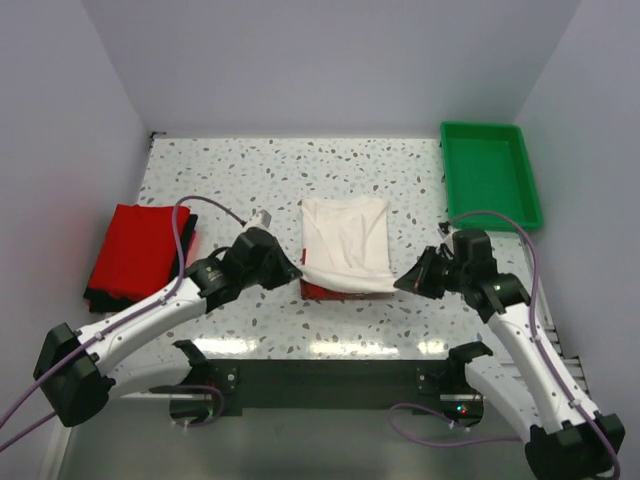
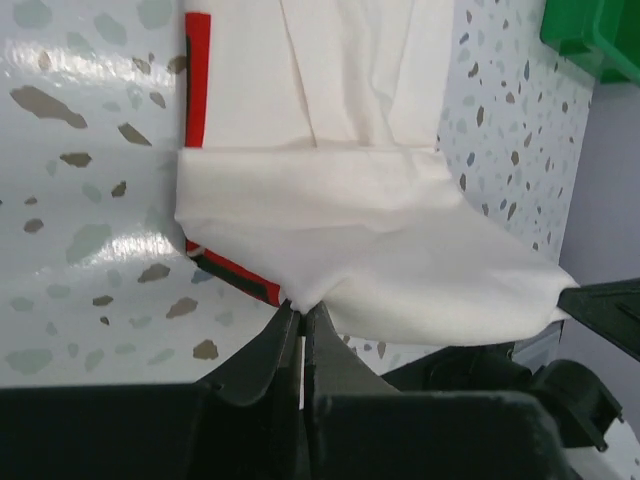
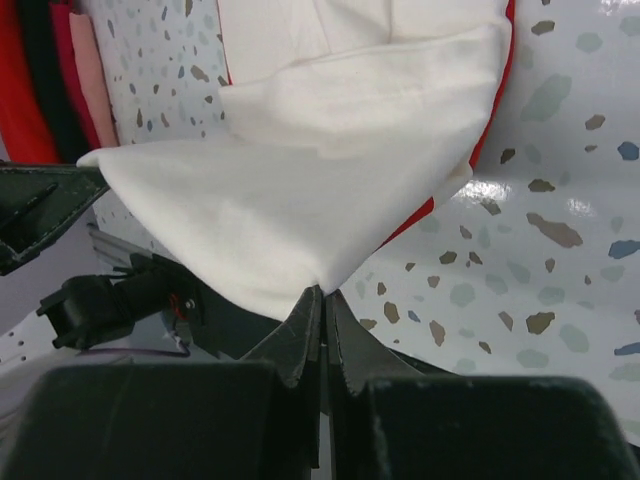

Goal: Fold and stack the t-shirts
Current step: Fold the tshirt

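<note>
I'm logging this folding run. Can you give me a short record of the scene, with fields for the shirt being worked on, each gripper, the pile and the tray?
shirt in work: white shirt, mid-table, near edge lifted
left gripper: shut on the near left corner
right gripper: shut on the near right corner
fold state: near edge raised between the grippers, not yet laid over
pile: red shirt on darker cloth, left side
tray: green tray, far right corner

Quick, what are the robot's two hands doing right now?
Left end effector: closed, holding the white shirt by a near corner.
Right end effector: closed, holding the same shirt's other near corner.
</note>
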`<action>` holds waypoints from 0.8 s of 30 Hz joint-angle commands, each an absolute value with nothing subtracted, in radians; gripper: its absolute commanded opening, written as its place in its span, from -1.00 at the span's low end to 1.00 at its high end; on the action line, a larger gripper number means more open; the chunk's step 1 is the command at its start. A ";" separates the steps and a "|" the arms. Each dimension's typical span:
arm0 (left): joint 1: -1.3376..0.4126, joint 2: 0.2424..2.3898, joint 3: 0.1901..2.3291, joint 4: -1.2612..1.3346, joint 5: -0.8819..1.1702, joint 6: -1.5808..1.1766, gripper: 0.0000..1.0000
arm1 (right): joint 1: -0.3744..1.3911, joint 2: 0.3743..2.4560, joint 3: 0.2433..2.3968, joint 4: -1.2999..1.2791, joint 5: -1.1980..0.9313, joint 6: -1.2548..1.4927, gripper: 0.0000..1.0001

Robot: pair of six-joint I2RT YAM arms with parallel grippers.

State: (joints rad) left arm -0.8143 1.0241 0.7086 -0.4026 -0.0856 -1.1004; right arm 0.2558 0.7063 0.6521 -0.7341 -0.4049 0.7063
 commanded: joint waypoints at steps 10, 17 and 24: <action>-0.562 1.398 1.092 -0.313 0.054 -0.894 -1.00 | 0.218 1.179 0.983 -0.489 -0.313 0.657 -1.00; -0.431 1.667 1.394 -0.302 0.167 -0.844 -1.00 | 0.129 1.512 1.205 -0.390 -0.403 0.663 -1.00; -0.327 2.053 1.715 -0.288 0.310 -0.827 -1.00 | 0.095 1.942 1.573 -0.388 -0.468 0.663 -1.00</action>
State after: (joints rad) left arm -0.3756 1.9366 1.5848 -0.3382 0.2012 -0.8646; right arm 0.1078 1.8454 1.4475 -0.4271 -0.4160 0.6708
